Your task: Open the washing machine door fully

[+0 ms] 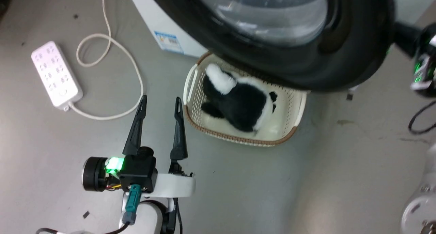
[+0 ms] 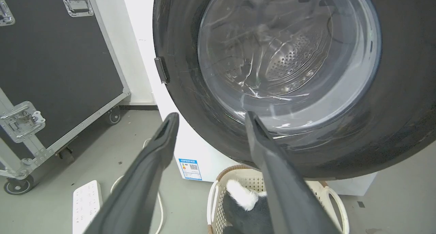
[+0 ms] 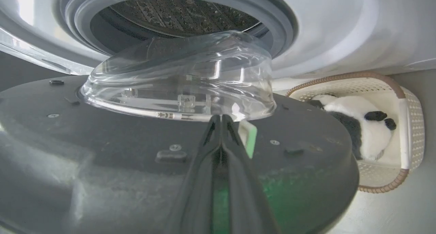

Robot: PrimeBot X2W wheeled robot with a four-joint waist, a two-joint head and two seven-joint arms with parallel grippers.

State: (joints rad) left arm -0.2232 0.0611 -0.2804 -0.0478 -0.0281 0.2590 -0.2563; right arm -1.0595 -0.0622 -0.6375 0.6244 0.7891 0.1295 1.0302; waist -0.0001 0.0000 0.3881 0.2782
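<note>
The washing machine door (image 1: 306,74), a glossy black ring around a clear glass bowl (image 3: 180,74), stands partly swung out from the white machine (image 1: 160,22) and hangs over a basket. In the right wrist view I see its dark inner face (image 3: 102,142), with the grey rubber-ringed drum mouth (image 3: 272,19) behind it. My right gripper (image 3: 221,117) is shut, its tips against that inner face at the foot of the bowl, beside a small white-green latch piece (image 3: 250,138). My left gripper (image 1: 160,99) hangs open over the floor, apart from the door's front (image 2: 190,91).
A cream basket (image 1: 192,87) holding a black-and-white plush toy (image 1: 238,101) sits on the floor under the door. A white power strip (image 1: 56,74) and its looped cable (image 1: 136,74) lie to the left. A black wheeled flight case (image 2: 58,67) stands left of the machine.
</note>
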